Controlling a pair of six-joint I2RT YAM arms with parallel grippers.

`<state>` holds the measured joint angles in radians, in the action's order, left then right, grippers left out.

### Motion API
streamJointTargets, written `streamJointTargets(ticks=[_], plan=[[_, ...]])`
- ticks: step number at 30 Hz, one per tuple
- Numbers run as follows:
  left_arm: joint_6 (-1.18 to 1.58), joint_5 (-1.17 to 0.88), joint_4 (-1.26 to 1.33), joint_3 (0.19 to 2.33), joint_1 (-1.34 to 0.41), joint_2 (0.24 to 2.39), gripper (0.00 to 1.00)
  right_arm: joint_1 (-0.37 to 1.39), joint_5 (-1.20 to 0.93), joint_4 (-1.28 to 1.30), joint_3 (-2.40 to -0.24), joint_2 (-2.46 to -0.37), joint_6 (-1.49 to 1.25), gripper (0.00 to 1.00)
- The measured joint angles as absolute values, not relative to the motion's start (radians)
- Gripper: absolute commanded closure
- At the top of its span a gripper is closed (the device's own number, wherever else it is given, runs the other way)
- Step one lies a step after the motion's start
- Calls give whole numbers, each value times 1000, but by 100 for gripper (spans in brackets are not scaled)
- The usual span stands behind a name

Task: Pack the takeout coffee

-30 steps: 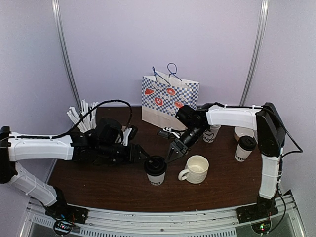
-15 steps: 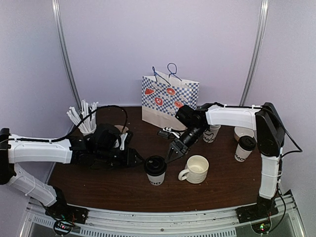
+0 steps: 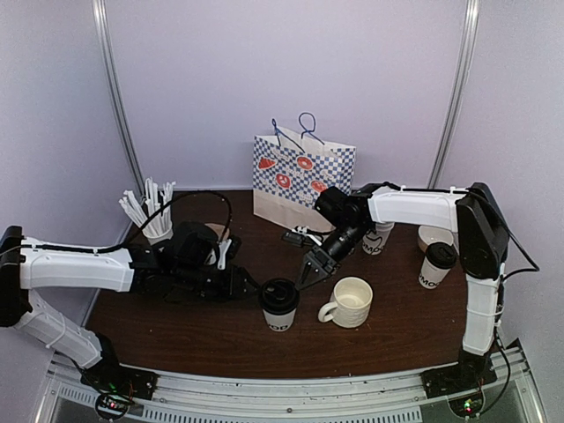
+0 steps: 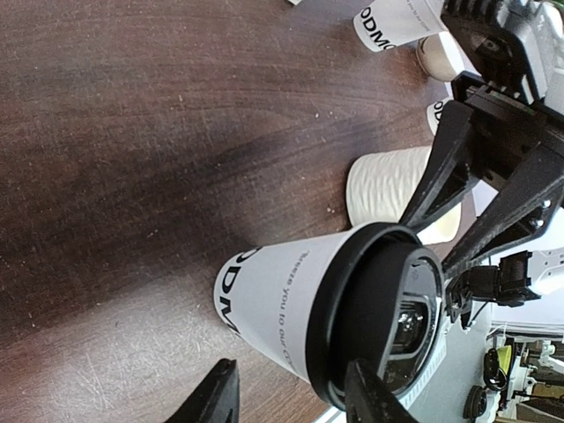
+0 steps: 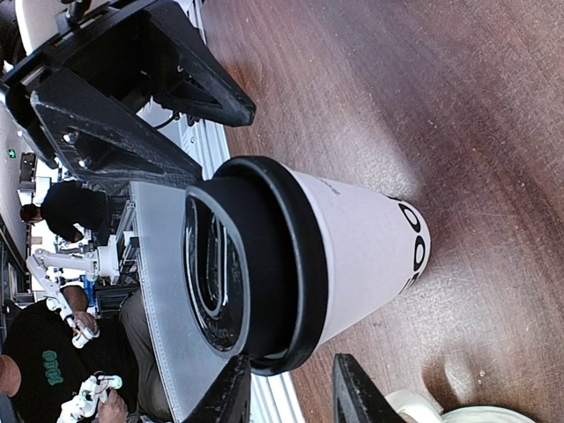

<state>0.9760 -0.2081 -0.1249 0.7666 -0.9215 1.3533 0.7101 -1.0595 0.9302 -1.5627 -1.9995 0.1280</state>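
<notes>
White paper cup (image 3: pixel 278 308) with black lid and black lettering, blue-and-white checked bag (image 3: pixel 300 187) with red fruit slices, white mug (image 3: pixel 351 302), dark brown wood-grain table (image 3: pixel 203 328)

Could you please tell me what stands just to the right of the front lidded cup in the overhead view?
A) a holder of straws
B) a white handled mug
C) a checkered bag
B: the white handled mug stands right beside the front lidded cup on its right.

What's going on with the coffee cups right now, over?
Both claws open, left claw and right claw flanking the near white paper cup with black lid, neither gripping. Second lidded cup at far right. White ceramic mug close beside.
</notes>
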Motion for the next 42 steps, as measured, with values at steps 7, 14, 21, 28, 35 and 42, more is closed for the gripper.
streamJointTargets(ticks=[7,14,21,28,35,42], plan=[[980,-218,-115,767,-919,1385,56,708,-1059,931,-1563,-2000,128,65],[987,-221,-108,767,-915,1390,55,704,-1060,933,-1565,-2013,128,65],[996,-157,-144,748,-916,1282,51,704,-1068,932,-1565,-2019,128,65],[1009,-187,-125,751,-919,1272,51,704,-1068,933,-1565,-2019,129,65],[1031,-216,-105,744,-925,1289,50,704,-1067,936,-1567,-2019,133,64],[1043,-252,-72,744,-925,1338,52,704,-1067,940,-1567,-2019,135,64]])
